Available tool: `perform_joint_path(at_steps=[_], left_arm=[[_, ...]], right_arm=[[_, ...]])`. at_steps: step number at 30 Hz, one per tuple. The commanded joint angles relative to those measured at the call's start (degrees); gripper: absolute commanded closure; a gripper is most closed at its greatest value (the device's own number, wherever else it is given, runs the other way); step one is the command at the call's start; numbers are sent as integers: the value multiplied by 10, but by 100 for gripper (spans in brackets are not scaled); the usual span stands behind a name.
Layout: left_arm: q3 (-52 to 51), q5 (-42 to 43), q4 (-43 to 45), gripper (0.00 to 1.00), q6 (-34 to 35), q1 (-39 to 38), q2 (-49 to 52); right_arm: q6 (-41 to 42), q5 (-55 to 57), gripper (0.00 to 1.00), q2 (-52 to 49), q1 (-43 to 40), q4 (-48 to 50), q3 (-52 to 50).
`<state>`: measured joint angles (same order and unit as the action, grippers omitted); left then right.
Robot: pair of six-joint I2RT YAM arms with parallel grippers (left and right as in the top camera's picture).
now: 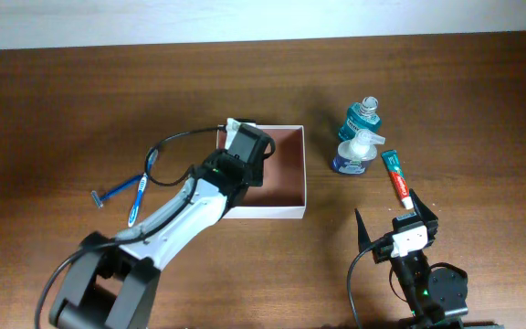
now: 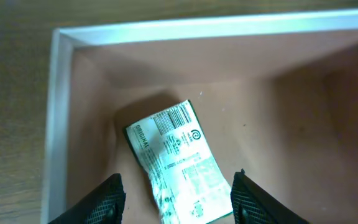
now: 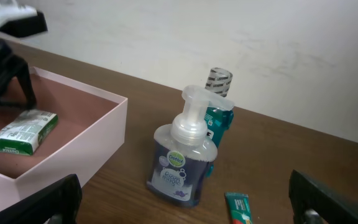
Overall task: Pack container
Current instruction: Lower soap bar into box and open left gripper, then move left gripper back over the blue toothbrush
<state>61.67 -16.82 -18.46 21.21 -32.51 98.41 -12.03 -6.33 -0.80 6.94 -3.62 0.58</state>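
Observation:
The container (image 1: 303, 174), a shallow white-walled box with a reddish-brown floor, sits mid-table. My left gripper (image 1: 245, 146) hangs over its left half and hides what lies below in the overhead view. In the left wrist view a green-and-white soap packet (image 2: 176, 162) lies flat on the floor near the container's corner wall (image 2: 58, 124). The left gripper (image 2: 176, 179) is open, its fingers standing on either side of the packet with a gap. The right wrist view shows the same packet (image 3: 25, 130) inside the container (image 3: 73, 155). My right gripper (image 1: 391, 212) is wide open and holds nothing.
Right of the container stand a teal mouthwash bottle (image 1: 365, 117) and a foam pump bottle (image 1: 352, 153), with a toothpaste tube (image 1: 396, 178) lying just ahead of the right gripper (image 3: 182, 186). A blue toothbrush (image 1: 138, 201) and a razor (image 1: 117, 190) lie left of the container.

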Motion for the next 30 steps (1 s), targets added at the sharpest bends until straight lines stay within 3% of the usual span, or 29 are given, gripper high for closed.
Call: perform_joint_path(at_steps=[1,10,18,21,26,30], left_arm=[[11,-10,-6,44,-3,0,-36],[11,-14,-73,46,-24,31,-130],[11,-14,-157,44,-29,164,-165],[11,-12,-179,37,-30,221,-164],[10,50,-178,36,-90,301,-163],[10,112,-171,35,-180,336,-157]], right_arm=[[0,-1,2,5,-3,-3,-3],[0,-1,2,5,-3,-2,-3],[0,-1,2,5,-3,-3,-3],[0,-1,2,5,-3,-3,-3],[0,-1,2,5,-3,-2,-3],[0,-1,2,5,-3,-3,-3]])
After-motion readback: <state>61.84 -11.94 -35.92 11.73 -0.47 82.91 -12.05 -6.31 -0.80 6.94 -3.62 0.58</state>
